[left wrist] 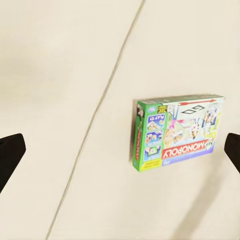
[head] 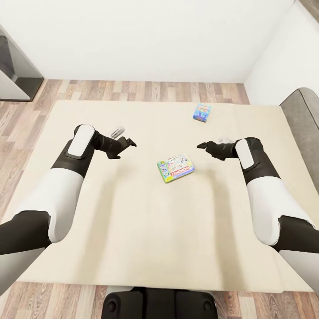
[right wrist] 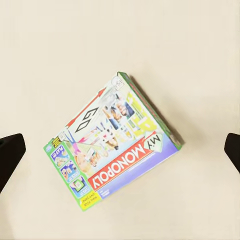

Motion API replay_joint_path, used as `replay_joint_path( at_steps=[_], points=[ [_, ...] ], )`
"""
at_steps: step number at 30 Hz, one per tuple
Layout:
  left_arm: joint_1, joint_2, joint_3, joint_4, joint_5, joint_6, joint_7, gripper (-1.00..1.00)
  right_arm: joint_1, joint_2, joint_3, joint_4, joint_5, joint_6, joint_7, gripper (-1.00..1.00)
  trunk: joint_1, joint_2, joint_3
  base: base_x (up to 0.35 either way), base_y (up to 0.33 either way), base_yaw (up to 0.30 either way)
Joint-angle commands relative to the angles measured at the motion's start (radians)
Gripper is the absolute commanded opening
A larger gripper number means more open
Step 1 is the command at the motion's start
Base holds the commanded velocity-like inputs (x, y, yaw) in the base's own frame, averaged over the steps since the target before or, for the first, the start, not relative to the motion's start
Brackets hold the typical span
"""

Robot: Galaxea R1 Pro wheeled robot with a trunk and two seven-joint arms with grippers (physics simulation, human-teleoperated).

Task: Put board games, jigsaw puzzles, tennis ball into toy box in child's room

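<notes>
A green and purple Monopoly board game [head: 176, 169] lies flat in the middle of the cream bed [head: 110, 212]. It shows up close in the left wrist view [left wrist: 175, 131] and the right wrist view [right wrist: 114, 142]. A second, blue board game [head: 202, 112] rests farther back on the bed, to the right. My left gripper [head: 129, 142] hovers open to the left of the Monopoly box, its dark fingertips [left wrist: 10, 155] spread wide. On the other side, my right gripper [head: 202, 145] hangs open above and right of the box, fingertips [right wrist: 10, 155] wide apart, nothing held.
Wood floor [head: 133, 91] runs behind the bed up to a white wall. A grey padded piece [head: 305, 124] stands at the bed's right edge. Dark furniture [head: 15, 66] sits at the far left. My base [head: 159, 305] is against the near edge.
</notes>
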Motion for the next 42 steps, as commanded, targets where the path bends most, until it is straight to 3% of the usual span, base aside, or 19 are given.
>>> replay_joint_path(
  at_steps=[1, 12, 22, 31, 42],
  points=[
    [0.000, 0.000, -0.001, -0.001, 0.010, 0.001, 0.010, 1.00, 0.000, 0.000, -0.003, 0.000, 0.008, 0.005, 0.008, 1.00, 0.004, -0.008, -0.004, 0.000, 0.000, 0.000],
    [-0.007, -0.010, 0.001, -0.012, 0.017, 0.002, 0.011, 1.00, 0.004, -0.001, -0.004, 0.001, 0.007, 0.008, 0.010, 1.00, 0.046, -0.085, -0.038, 0.000, 0.000, 0.000],
    [-0.019, -0.021, -0.002, -0.017, 0.014, 0.002, 0.013, 1.00, 0.019, -0.001, -0.004, 0.002, 0.006, 0.029, 0.027, 1.00, 0.046, -0.085, -0.038, 0.000, 0.000, 0.000],
    [-0.020, -0.023, -0.003, -0.017, 0.013, 0.002, 0.014, 1.00, 0.024, -0.003, -0.006, 0.002, 0.007, 0.076, 0.102, 1.00, 0.046, -0.085, -0.038, 0.000, 0.000, 0.000],
    [-0.019, -0.024, -0.003, -0.018, 0.013, 0.002, 0.014, 1.00, 0.026, -0.006, -0.006, 0.007, 0.007, 0.090, 0.133, 1.00, 0.046, -0.085, -0.038, 0.000, 0.000, 0.000]
  ],
)
